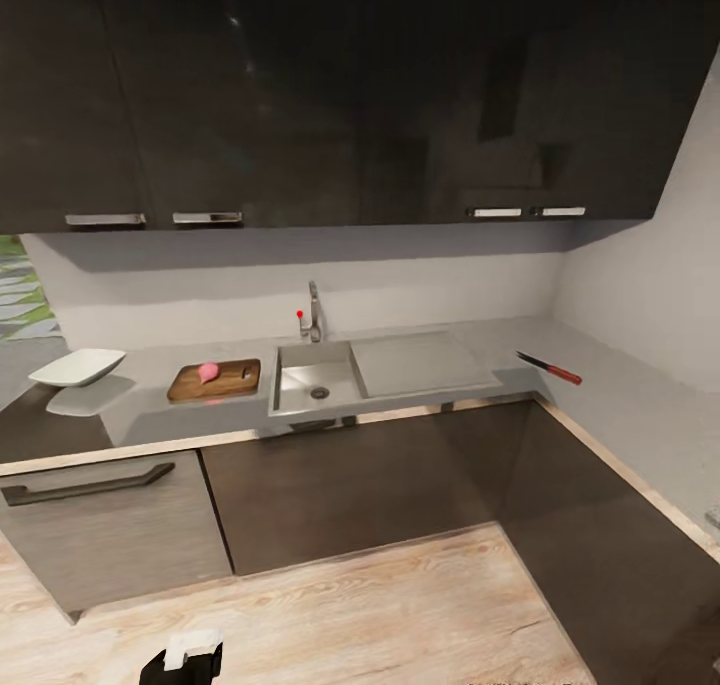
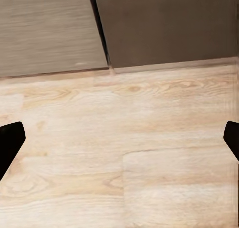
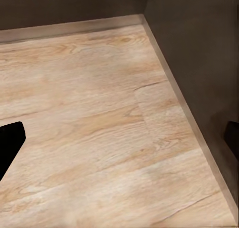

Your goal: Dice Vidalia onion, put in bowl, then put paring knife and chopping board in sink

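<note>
Fingers of both arms spread wide, tips (image 2: 10, 143) (image 3: 10, 143) cut off at frame edges, Vidalia onion (image 1: 208, 371) on chopping board (image 1: 214, 380)

A small part of the robot's body is seen at the lower edge of the head view: a blocky glossy black housing topped by a white rounded cap (image 1: 190, 653). In the left wrist view, two flat matte black finger tips (image 2: 10, 145) with angled ends are seen. In the right wrist view, the same plain black tips (image 3: 10, 145) are shown. No cables, screws or markings can be made out.
</note>
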